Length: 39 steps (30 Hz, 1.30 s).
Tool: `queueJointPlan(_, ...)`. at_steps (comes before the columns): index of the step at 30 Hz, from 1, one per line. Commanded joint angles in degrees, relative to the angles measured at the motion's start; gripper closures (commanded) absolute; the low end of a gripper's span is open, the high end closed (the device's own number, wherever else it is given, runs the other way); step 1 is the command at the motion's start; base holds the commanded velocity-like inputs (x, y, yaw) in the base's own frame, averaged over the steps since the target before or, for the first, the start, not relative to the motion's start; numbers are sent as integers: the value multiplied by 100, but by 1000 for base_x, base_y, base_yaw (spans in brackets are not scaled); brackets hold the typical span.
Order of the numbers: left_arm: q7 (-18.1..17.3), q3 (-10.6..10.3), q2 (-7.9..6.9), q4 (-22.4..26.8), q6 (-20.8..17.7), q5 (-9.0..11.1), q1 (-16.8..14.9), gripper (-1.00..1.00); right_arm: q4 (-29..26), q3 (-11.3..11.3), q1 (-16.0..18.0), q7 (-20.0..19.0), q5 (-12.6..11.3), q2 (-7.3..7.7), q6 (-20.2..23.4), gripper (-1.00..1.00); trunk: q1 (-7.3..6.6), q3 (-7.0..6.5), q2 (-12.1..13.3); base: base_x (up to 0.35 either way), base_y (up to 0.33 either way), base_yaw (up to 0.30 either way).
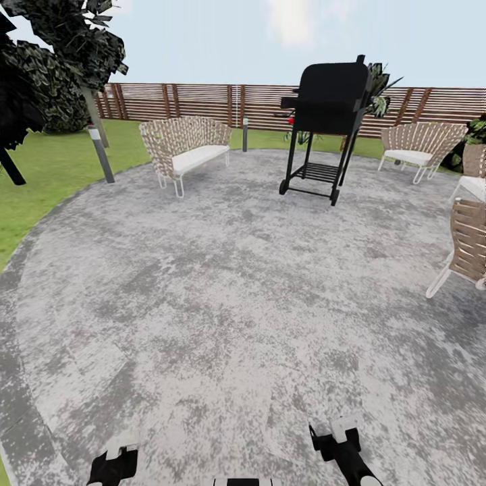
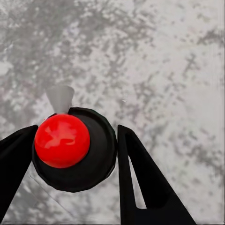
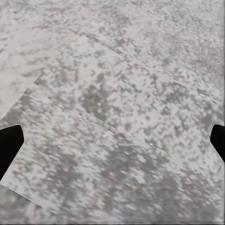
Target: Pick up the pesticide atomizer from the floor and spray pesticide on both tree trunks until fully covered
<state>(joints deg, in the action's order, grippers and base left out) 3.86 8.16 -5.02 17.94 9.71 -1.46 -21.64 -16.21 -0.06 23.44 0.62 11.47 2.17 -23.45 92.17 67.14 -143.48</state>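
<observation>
left gripper (image 2: 75, 154): fingers on both sides of the pesticide atomizer (image 2: 75, 150), clamped on it above the floor (image 2: 168, 61) | right gripper (image 3: 112, 140): fingers wide apart, empty | head view: black grill (image 1: 327, 115), wicker bench (image 1: 183, 150)

Under me spreads the floor (image 1: 223, 283) — a round patch of speckled grey concrete with a darker rim meeting the lawn along its left edge. Near the far edge stands a black grill (image 1: 327, 128) on its wheeled frame. A woven bench with a white cushion (image 1: 185, 152) sits at the far left edge; a matching chair (image 1: 418, 150) sits far right, and another chair (image 1: 466, 246) rests at the right edge. The pesticide atomizer (image 2: 74, 149) is held upright in my left gripper above the concrete — red top upward.
</observation>
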Motion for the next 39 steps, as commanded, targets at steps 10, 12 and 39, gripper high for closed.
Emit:
queueJointPlan(10, 0, 0, 10, -19, 30, -21, 37, 100, 185, -12, -14, 105, 31, 147, -11, -100, -27, -218, 12, 0, 0, 0)
queueJointPlan(12, 0, -3, 10, -19, 30, -20, 37, 100, 286, -6, -15, 105, 31, 132, -11, -100, -32, -264, 15, 0, 0, 0)
queueJointPlan(39, 0, -13, 19, -28, 31, -4, 37, 100, 399, -3, -15, 105, 22, 82, -2, -100, -489, -960, 826, 0, 0, 128)
